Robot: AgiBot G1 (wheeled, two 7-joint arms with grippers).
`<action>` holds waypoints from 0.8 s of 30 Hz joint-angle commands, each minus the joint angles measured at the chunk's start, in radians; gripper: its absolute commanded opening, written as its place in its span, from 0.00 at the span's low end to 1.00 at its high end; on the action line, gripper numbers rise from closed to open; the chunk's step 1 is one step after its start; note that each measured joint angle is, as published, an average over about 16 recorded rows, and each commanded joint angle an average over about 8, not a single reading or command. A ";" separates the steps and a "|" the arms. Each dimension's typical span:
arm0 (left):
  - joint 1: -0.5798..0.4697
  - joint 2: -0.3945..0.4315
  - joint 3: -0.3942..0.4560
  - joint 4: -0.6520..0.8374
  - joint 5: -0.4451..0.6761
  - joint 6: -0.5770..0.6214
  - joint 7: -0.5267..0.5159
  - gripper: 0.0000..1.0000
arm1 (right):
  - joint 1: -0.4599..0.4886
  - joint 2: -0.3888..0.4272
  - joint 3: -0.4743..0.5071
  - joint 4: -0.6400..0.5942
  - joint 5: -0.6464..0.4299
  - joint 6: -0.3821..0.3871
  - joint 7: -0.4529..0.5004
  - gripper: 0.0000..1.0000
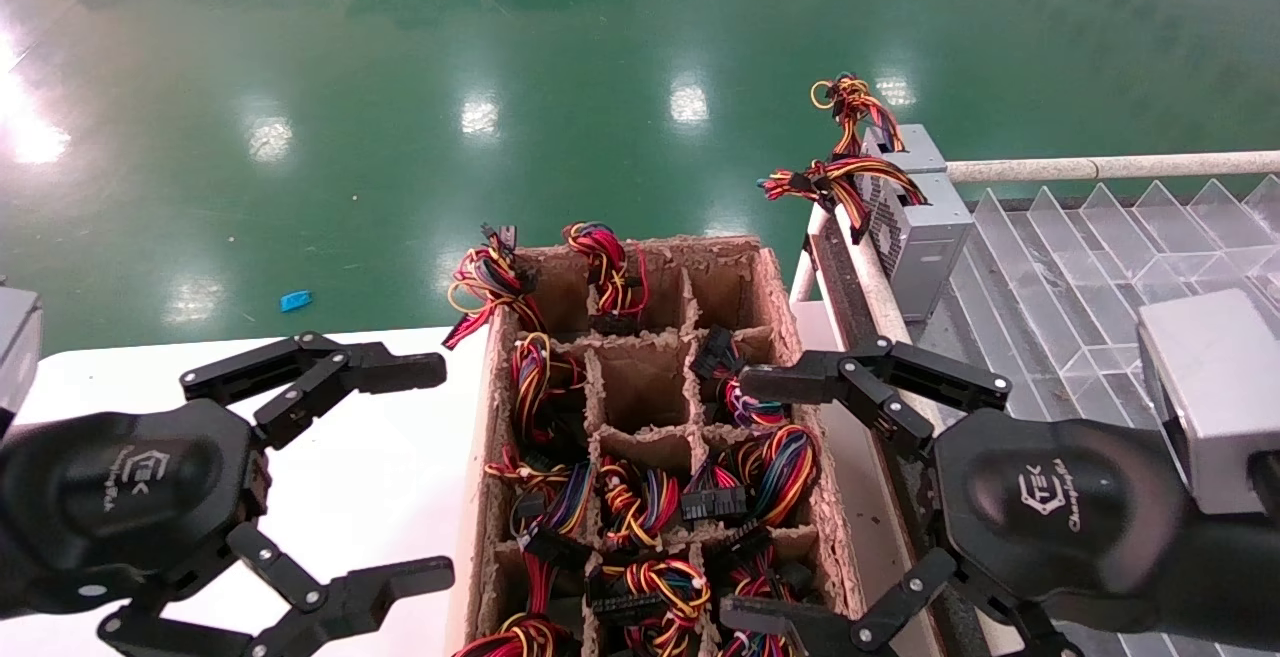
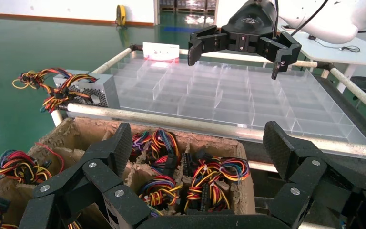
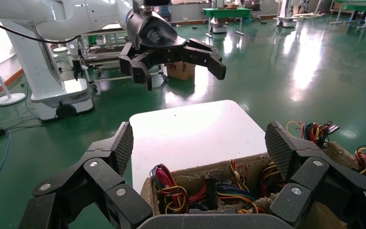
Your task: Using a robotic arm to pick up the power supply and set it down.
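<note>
I have the right gripper (image 1: 790,497) hanging over the right edge of the cardboard crate (image 1: 770,277), jaws spread wide and empty. The left gripper (image 1: 400,467) hovers over the white bench (image 1: 380,477), jaws also open. The power supply (image 1: 915,217) sits on the clear divider tray (image 1: 1080,257), at its far left corner.
</note>
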 commanded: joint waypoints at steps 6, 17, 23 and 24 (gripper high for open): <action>0.000 0.000 0.000 0.000 0.000 0.000 0.000 1.00 | 0.000 0.000 0.000 0.000 0.000 0.000 0.000 1.00; 0.000 0.000 0.000 0.000 0.000 0.000 0.000 1.00 | 0.000 0.000 0.000 0.000 0.000 0.000 0.000 1.00; 0.000 0.000 0.000 0.000 0.000 0.000 0.000 1.00 | 0.000 0.000 0.000 0.000 0.000 0.000 0.000 1.00; 0.000 0.000 0.000 0.000 0.000 0.000 0.000 1.00 | 0.000 0.000 0.000 0.000 0.000 0.000 0.000 1.00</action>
